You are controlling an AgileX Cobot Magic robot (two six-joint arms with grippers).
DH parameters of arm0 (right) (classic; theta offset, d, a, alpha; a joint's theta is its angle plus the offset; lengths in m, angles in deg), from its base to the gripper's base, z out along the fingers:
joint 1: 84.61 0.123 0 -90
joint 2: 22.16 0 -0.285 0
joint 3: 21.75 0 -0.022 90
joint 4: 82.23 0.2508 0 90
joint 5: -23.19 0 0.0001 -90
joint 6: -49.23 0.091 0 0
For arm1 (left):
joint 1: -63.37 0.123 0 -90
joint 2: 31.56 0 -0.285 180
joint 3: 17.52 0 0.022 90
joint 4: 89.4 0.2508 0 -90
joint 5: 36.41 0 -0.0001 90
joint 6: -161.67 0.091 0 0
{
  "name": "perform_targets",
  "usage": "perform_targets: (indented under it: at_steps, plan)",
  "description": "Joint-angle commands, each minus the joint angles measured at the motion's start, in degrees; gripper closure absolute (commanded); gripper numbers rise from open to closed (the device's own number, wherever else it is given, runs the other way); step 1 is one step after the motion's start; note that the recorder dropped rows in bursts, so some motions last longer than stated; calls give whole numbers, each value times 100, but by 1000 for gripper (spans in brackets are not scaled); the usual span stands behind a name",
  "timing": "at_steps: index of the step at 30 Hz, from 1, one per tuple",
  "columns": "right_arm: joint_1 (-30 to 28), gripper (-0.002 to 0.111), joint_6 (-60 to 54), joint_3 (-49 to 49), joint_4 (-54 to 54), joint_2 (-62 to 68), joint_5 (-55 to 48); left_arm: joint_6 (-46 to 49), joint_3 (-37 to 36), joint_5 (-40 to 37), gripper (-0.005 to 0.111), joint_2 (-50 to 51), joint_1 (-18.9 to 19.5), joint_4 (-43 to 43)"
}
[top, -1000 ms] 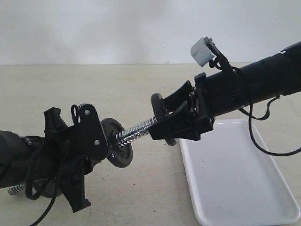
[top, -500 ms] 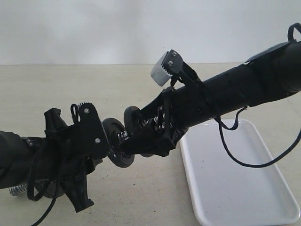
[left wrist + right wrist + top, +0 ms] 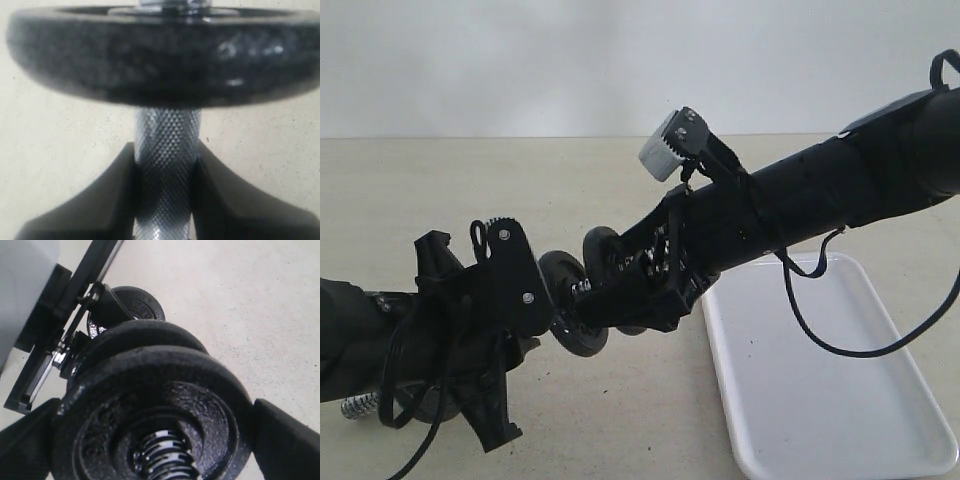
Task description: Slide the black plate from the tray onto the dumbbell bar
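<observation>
Left fingers clamped on knurled chrome dumbbell bar, right fingers pinching round matte-black plate by rim. Push square, flush to seated black disc.

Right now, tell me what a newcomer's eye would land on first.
Mid-scene, the right gripper holds the black plate threaded on the chrome dumbbell bar, close to a second plate already on it. The left gripper clamps the bar's knurled part just behind that second plate. The white tray lies at the right.
</observation>
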Motion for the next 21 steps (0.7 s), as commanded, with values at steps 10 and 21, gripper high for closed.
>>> perform_targets:
  at_steps: [10,21]
  plan:
    - [31,10,479,-68,150,-86,101,-344,239,489,102,-286,-5,-30]
    - [10,10,954,-68,150,-269,1192,-344,239,590,102,-286,-5,-473]
